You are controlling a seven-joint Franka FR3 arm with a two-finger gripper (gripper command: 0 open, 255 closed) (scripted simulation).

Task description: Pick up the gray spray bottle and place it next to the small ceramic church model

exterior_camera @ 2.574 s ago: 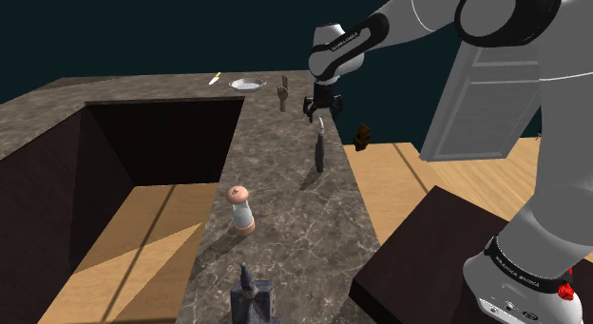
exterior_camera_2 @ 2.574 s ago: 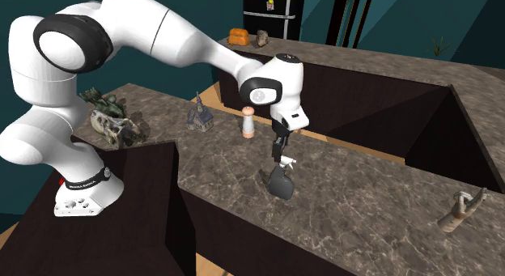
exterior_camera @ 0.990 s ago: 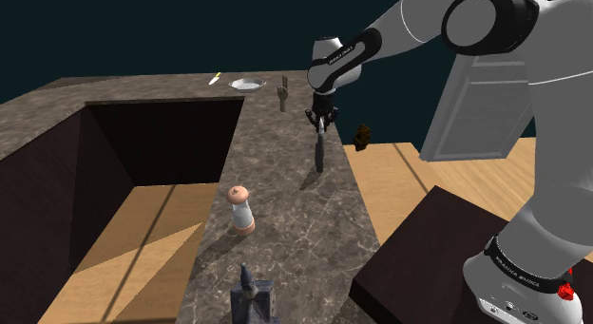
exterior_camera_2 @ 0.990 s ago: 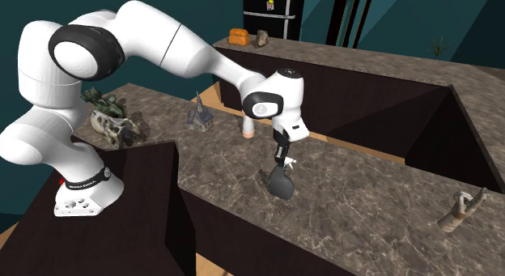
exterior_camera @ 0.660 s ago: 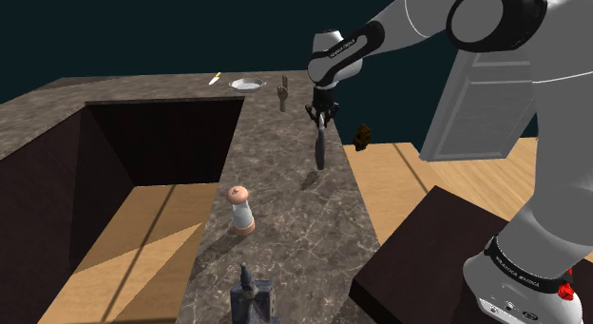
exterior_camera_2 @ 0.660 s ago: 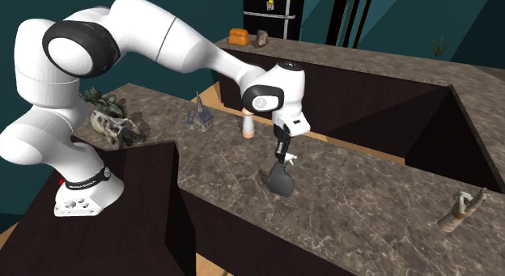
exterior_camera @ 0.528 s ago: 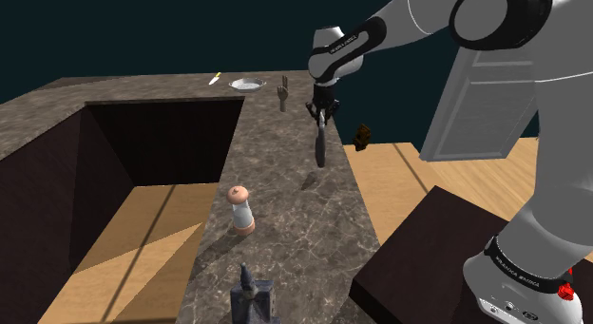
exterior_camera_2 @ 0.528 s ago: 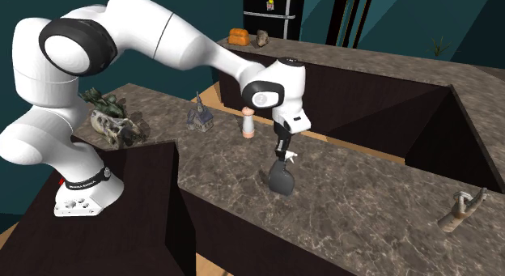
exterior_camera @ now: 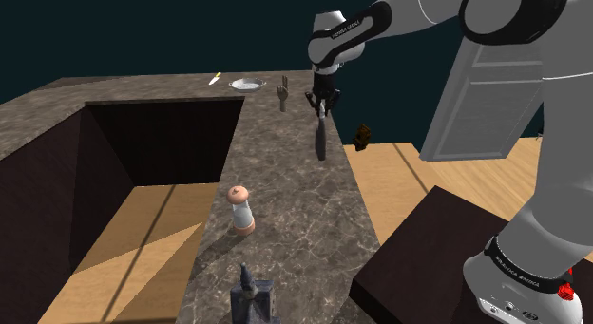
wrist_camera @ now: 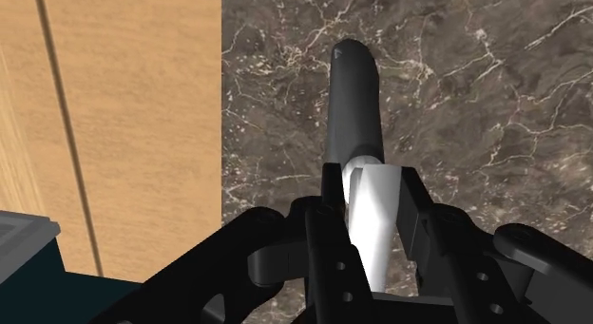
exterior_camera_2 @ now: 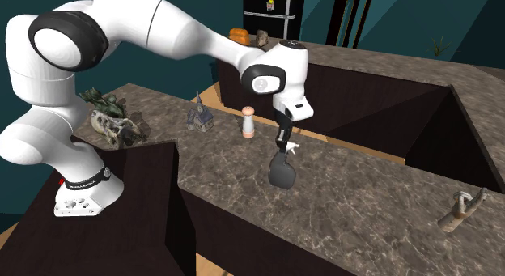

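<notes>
Fingers of the gripper (exterior_camera_2: 283, 145) are pinching the white head of the gray spray bottle (exterior_camera_2: 282, 171), whose dark body hangs below, seemingly just clear of the desk (exterior_camera_2: 364, 201), centre frame in the second exterior view. The church model (exterior_camera_2: 197, 115) sits to the upper left, with a pale shaker (exterior_camera_2: 248, 121) in between. Best bet: carry high enough to pass that shaker, keep the pinch firm so the bottle doesn't swing, then lower it just beside the church

shoulder view looks along the counter (exterior_camera: 295, 218), second exterior view across it, wrist view closely down.
</notes>
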